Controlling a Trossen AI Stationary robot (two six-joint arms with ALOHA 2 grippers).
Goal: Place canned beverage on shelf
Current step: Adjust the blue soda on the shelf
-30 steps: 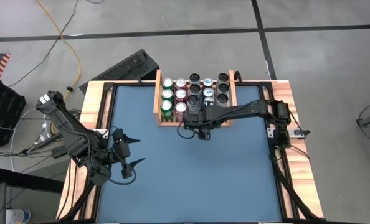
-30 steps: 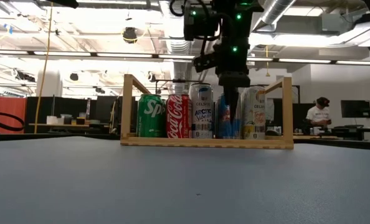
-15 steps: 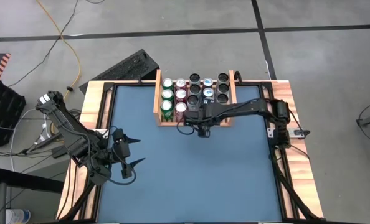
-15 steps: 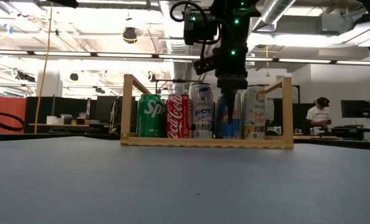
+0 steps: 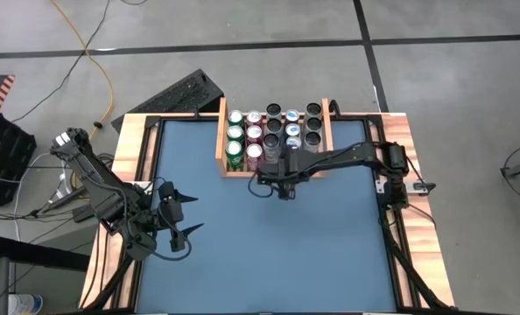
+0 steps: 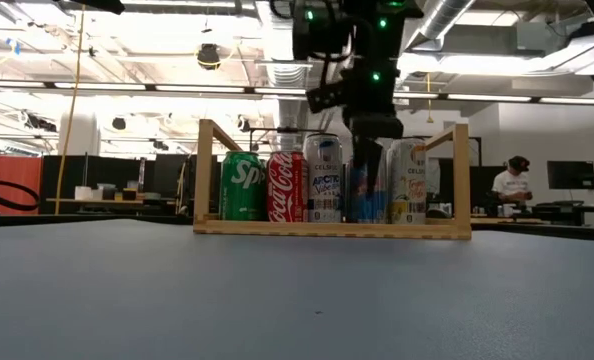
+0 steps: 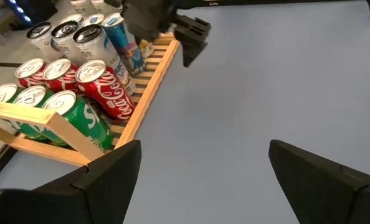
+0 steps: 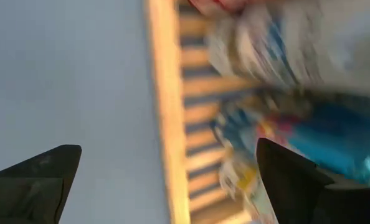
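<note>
Five cans fill the front row of the shelf (image 6: pixel 332 229) in the low view: a green one reading "Sp…" (image 6: pixel 243 186), a red Coca-Cola can (image 6: pixel 287 186), a silver can (image 6: pixel 323 180) marked "CELSIUS ARCTIC", a blue can (image 6: pixel 367 190) whose label cannot be read, and another silver can (image 6: pixel 409 182) with "CELSI…" showing. The high view reveals that the cans stand in several rows behind that front one, with the shelf at the table's (image 5: pixel 269 254) far edge. The left wrist view adds the white script on three Coca-Cola cans (image 7: pixel 104 87) lying behind the shelf's front wall.

The right gripper (image 5: pixel 282 181) hangs just in front of the shelf's front wall, fingers apart and gripping nothing; in the low view it stands before the blue can. Its own wrist view is too smeared to read any label. The left gripper (image 5: pixel 179 213) waits well away from the shelf, near the table's left border, fingers spread wide and empty.
</note>
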